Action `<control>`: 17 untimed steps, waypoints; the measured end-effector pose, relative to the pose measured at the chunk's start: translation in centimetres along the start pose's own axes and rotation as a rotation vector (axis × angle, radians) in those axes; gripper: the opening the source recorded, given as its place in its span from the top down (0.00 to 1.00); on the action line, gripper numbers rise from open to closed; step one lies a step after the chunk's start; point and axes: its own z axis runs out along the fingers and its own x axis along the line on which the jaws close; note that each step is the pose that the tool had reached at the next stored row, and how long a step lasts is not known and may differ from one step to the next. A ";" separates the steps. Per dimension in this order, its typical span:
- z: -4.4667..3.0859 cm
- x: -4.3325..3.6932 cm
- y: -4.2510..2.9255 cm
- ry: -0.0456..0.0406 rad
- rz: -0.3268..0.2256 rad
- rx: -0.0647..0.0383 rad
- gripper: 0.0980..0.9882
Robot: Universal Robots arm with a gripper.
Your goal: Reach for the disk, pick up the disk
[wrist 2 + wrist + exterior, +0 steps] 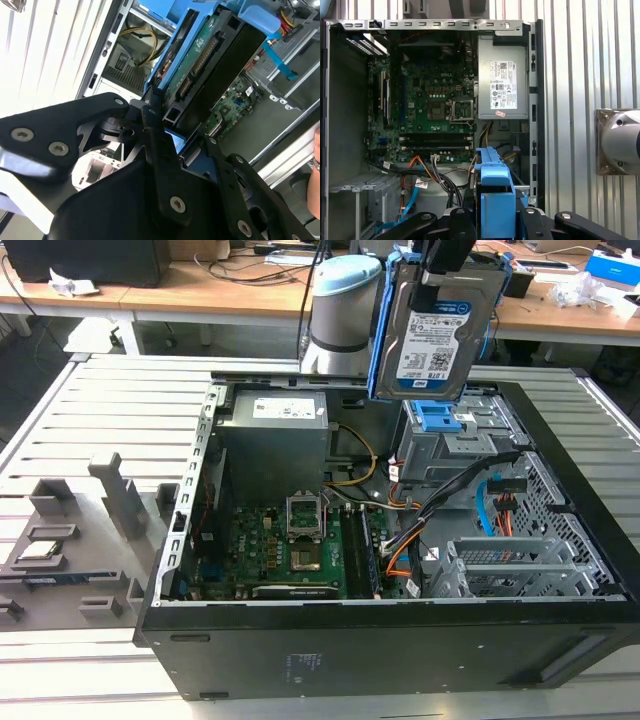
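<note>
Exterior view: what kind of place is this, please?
Probably a robotics lab or workshop: an open computer case lies on a slatted metal table, a robot arm holds the disk above it, and wooden desks with cables stand behind.

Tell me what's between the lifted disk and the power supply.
Yellow wires cross the gap between disk and power supply, in the first wrist view.
</note>
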 end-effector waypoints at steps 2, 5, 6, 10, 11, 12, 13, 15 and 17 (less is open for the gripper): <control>-0.01 -0.01 -0.32 0.0000 0.000 0.000 0.70; -0.02 -0.01 -0.34 0.0001 0.000 0.000 0.70; -0.02 -0.01 -0.36 0.0002 0.000 0.000 0.70; -0.02 0.06 -0.38 0.0002 0.000 0.000 0.70; -0.02 0.13 -0.39 0.0002 0.000 0.000 0.70; -0.02 0.25 -0.39 0.0001 0.000 0.000 0.70; -0.02 0.39 -0.38 0.0001 0.000 0.000 0.70; -0.02 0.70 -0.39 0.0001 0.000 0.000 0.70; -0.02 1.08 -0.40 0.0001 0.000 0.000 0.70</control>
